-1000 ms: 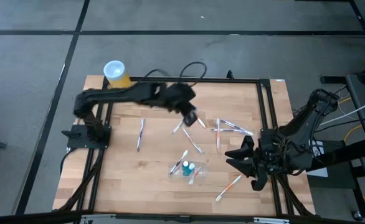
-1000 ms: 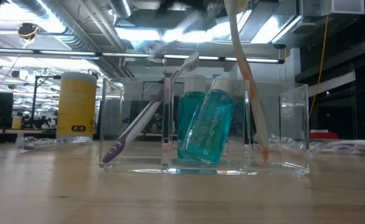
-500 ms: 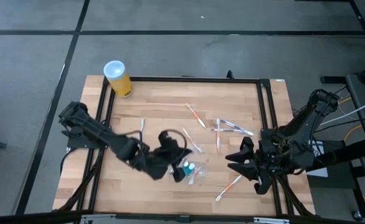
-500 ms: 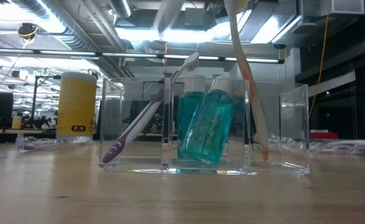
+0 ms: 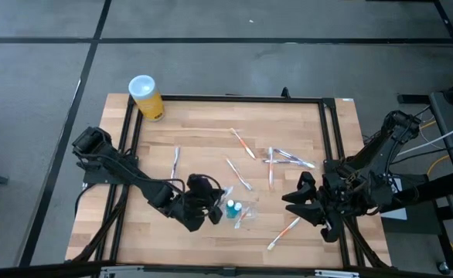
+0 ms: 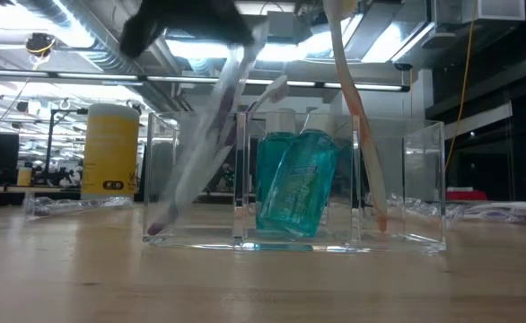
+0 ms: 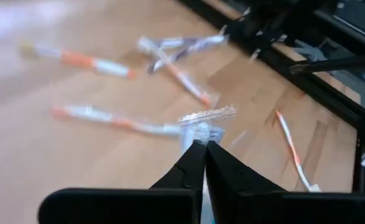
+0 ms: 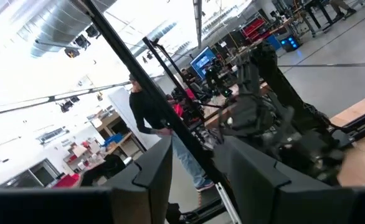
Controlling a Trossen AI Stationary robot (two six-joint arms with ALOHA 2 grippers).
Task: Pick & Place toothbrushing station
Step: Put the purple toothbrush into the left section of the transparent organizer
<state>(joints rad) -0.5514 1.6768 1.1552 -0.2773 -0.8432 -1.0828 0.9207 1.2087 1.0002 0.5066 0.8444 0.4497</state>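
A clear plastic holder [image 6: 398,179] stands near the table's near edge [image 5: 247,208], with two teal-and-white bottles [image 6: 299,184] in its middle. An orange-ended toothbrush [image 6: 360,135] and a purple-ended one [image 6: 276,88] stand in it. My left gripper [image 5: 213,207] is just above the holder's left end, shut on a white toothbrush [image 6: 205,135]. Several more toothbrushes [image 5: 271,166] lie loose on the wood farther back. My right gripper [image 5: 304,203] waits open to the holder's right; in its wrist view [image 8: 198,180] it points at the room. My left gripper pinches the white toothbrush between its two shut fingers [image 7: 192,162], just behind the bristle head [image 7: 208,116], which sticks out past the fingertips. The brush hangs slanting below the gripper [image 6: 187,18]. Its lower end [image 6: 158,226] is inside the holder's left compartment, low near the floor.
A yellow canister with a white lid [image 5: 145,94] stands at the table's far left corner. One loose toothbrush [image 5: 284,230] lies near the right gripper, another [image 5: 175,164] at the left. A black frame rail [image 5: 331,147] runs along the table's right side.
My left gripper has swung from the table's far middle toward the near edge, to the holder, carrying a toothbrush from the loose ones. It has then come down, and the brush now reaches slanting into the holder's left compartment.
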